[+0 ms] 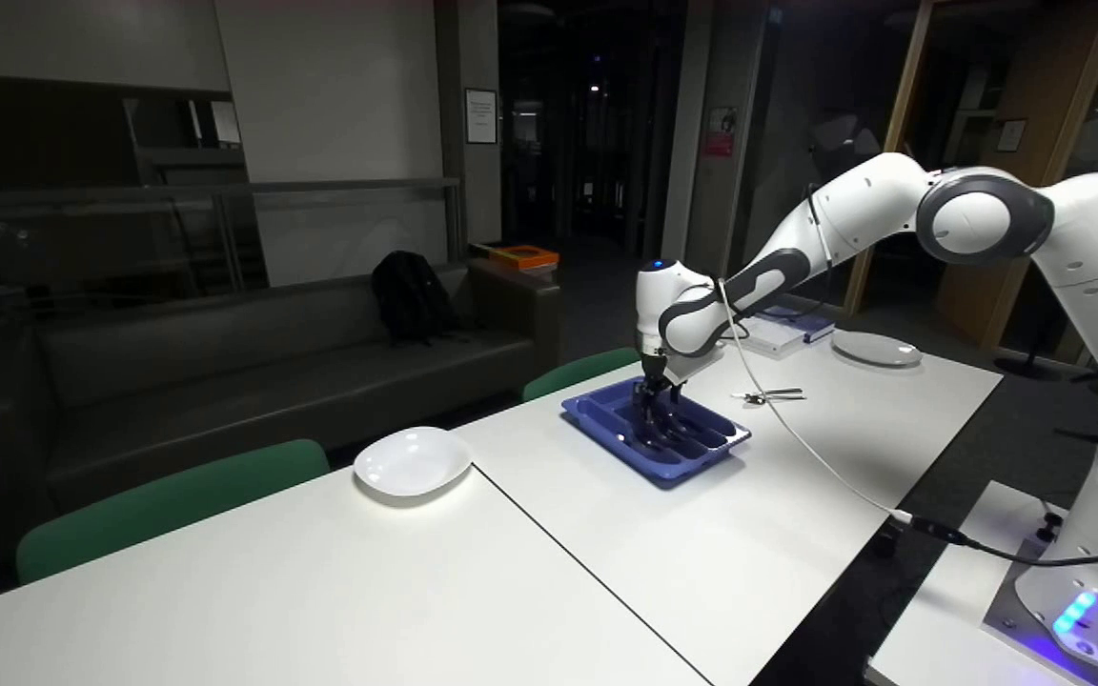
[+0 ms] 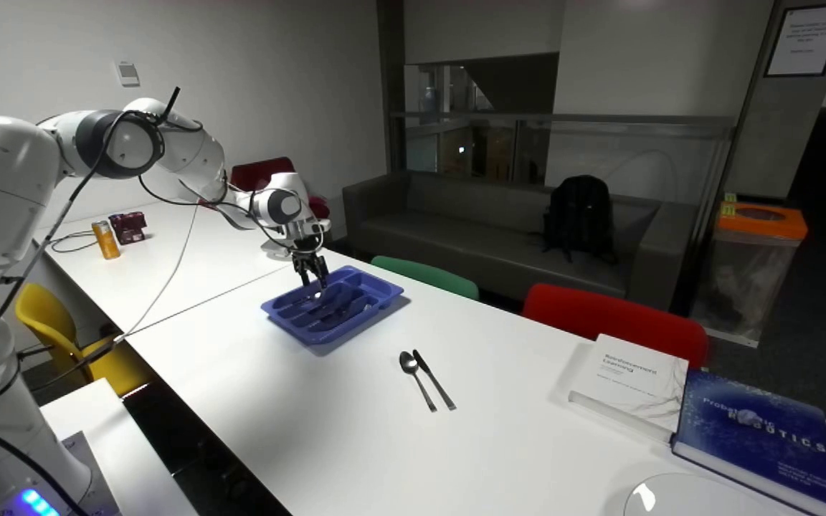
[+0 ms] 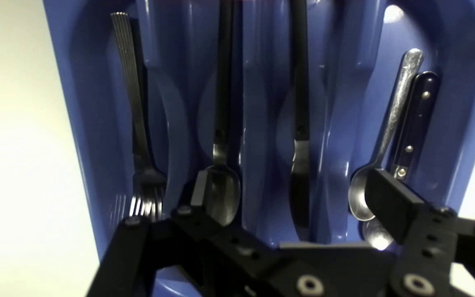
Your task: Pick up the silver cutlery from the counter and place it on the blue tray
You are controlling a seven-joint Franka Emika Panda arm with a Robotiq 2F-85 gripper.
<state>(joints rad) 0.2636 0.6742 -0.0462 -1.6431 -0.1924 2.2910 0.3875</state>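
Blue tray (image 3: 258, 103) holds cutlery (image 3: 301, 107) beneath the unclenched, wide-spread pincer (image 3: 295, 192); in an exterior view, spoon (image 2: 410, 365) and knife (image 2: 435, 380) lie on the surface (image 2: 355, 430) at the tray's four o'clock.

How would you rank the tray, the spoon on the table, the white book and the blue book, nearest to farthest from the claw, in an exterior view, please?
1. Tray, below the claw.
2. Spoon, outside the tray.
3. White book, past the spoon.
4. Blue book, beyond the white one.
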